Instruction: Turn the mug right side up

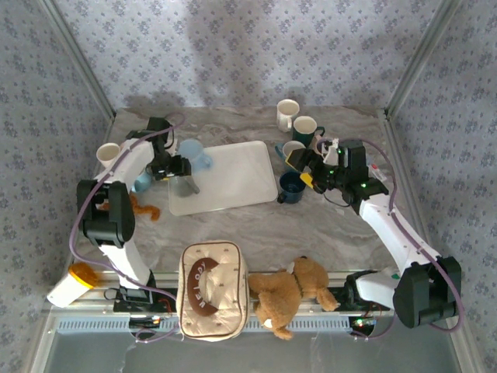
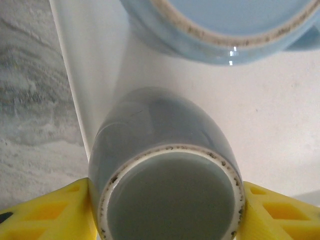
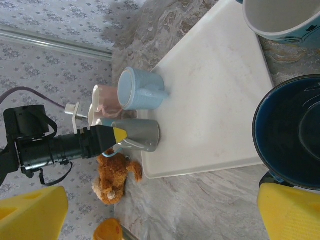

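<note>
A grey mug (image 1: 185,186) stands upside down at the left edge of the white tray (image 1: 233,175). In the left wrist view its unglazed base ring faces the camera (image 2: 165,130), and both yellow fingers (image 2: 45,215) press against its sides. My left gripper (image 1: 176,167) is shut on this mug from above. The right wrist view shows the same grip (image 3: 137,134) on the tray (image 3: 215,100). A light blue mug (image 1: 194,154) (image 2: 215,30) sits upside down just behind it. My right gripper (image 1: 307,169) (image 3: 160,215) hangs open with nothing between its fingers, beside a dark blue mug (image 3: 290,135).
White and dark green mugs (image 1: 299,124) cluster at the back right, with the dark blue mug (image 1: 291,187) off the tray's right edge. A cream mug (image 1: 109,153) and small orange plush (image 1: 144,209) lie left. A teddy bear (image 1: 287,294) and toiletry bag (image 1: 213,289) occupy the near edge.
</note>
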